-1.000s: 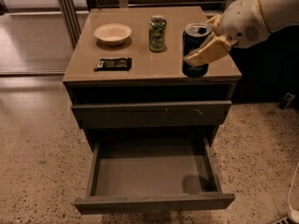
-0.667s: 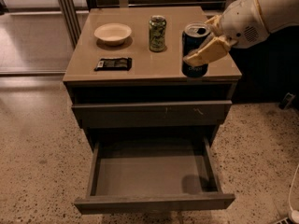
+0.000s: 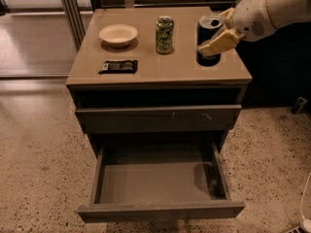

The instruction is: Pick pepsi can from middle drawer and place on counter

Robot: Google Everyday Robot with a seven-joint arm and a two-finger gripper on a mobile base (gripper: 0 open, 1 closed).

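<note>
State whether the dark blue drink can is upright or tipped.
Upright: the dark blue can is held above the tan counter, silver top up, gripper at its side.

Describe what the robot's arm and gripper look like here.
The arm is a smooth, rounded white shell with a tan seam band and a small patch of dark dots near the wrist. The gripper, holding the pepsi can above the counter, is tan and wedge-shaped. No cables show.

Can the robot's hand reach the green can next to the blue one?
Probably yes. The hand is holding the pepsi can above the counter, and the green can stands beside it with nothing between.
</note>
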